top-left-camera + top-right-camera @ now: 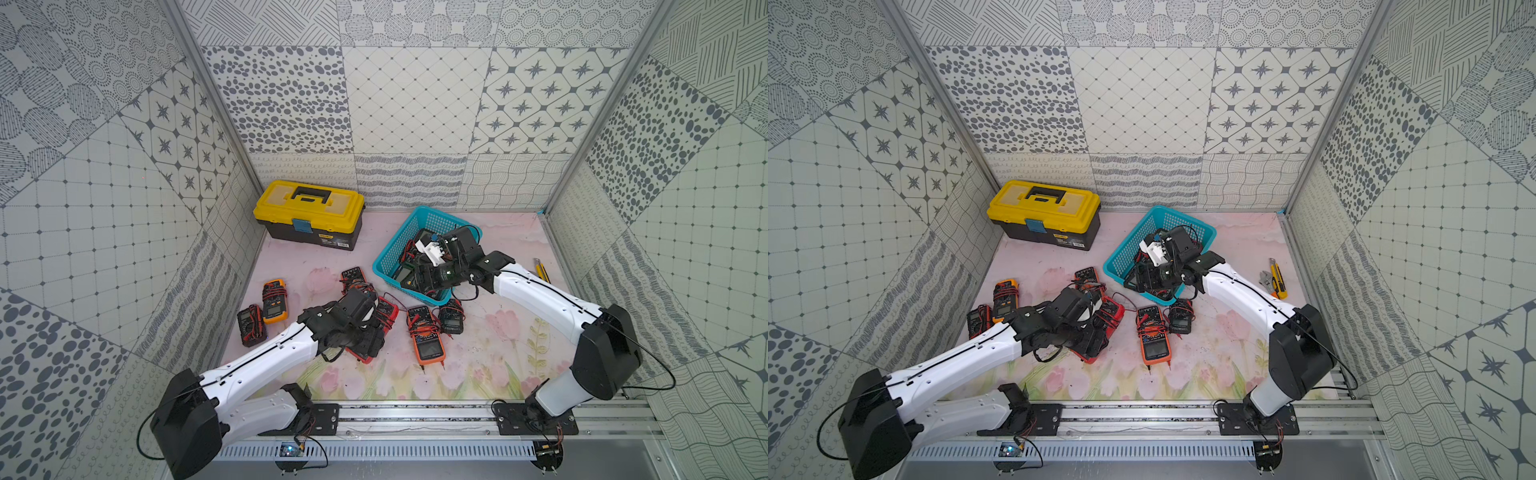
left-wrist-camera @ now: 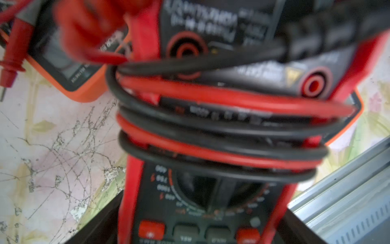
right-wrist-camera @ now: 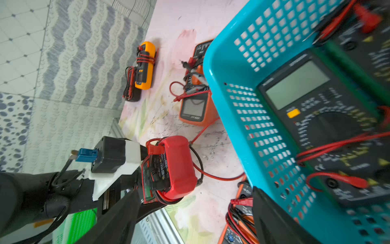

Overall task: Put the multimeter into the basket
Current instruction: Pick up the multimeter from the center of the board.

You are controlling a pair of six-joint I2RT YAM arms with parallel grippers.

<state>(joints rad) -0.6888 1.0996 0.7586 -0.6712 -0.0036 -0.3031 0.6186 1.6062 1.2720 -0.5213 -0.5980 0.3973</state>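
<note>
Fingers (image 2: 101, 232) of your left tool (image 2: 203, 200) stand on both sides of the red multimeter (image 3: 179, 166), close against its long edges; whether they press it, I cannot tell. Red and black leads (image 2: 221, 126) are wound around the body of this multimeter, and one red lead runs from it over the tabletop (image 1: 490, 357) toward the basket (image 1: 398, 241). The red multimeter is outside the basket, to the left of its near corner.

Your right tool (image 1: 424, 279) is above the near end of the basket. In the right wrist view its two fingers are wide apart, gripping nothing; one finger (image 3: 272, 219) shows in front of the basket's mesh wall. Inside the basket you see a black multimeter (image 3: 297, 84) with a grey display, and red leads lie across it.

Just in front of the basket's near corner lie a small black multimeter (image 1: 452, 319) and, beside it, a long orange multimeter (image 1: 426, 337). One more orange multimeter (image 3: 195, 105) lies just left of the basket. Farther left of the basket, well apart from it, a yellow multimeter (image 1: 274, 301) and a dark multimeter (image 1: 251, 326) lie side by side. The toolbox (image 1: 309, 212) with a yellow lid stands left of the basket, by the back wall. To the right of the basket lie a yellow knife (image 1: 1278, 279) and a wrench (image 1: 1265, 279).
</note>
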